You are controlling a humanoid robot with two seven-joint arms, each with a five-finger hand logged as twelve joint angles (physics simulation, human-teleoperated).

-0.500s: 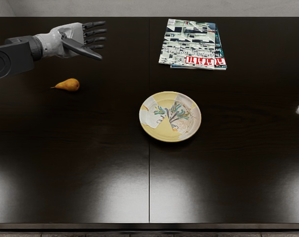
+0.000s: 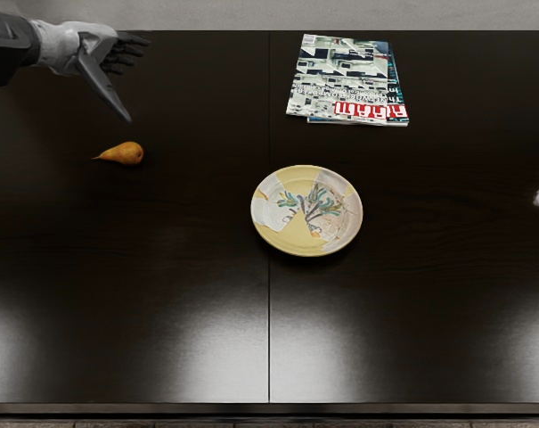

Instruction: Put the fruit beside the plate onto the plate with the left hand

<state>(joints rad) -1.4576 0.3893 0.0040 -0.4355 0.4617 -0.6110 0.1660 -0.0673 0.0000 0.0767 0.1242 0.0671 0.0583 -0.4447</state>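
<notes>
Left hand [image 2: 89,52] is hovering by the table's [image 2: 162,294] far-left corner, fingers [image 2: 126,45] apart and empty, likely risking knocking the pear [image 2: 123,153] across the table.

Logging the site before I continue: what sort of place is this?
Probably a simulated home dining table: a dark glossy wooden tabletop holding a yellow painted ceramic plate, a small orange-brown pear and a stack of printed magazines.
</notes>
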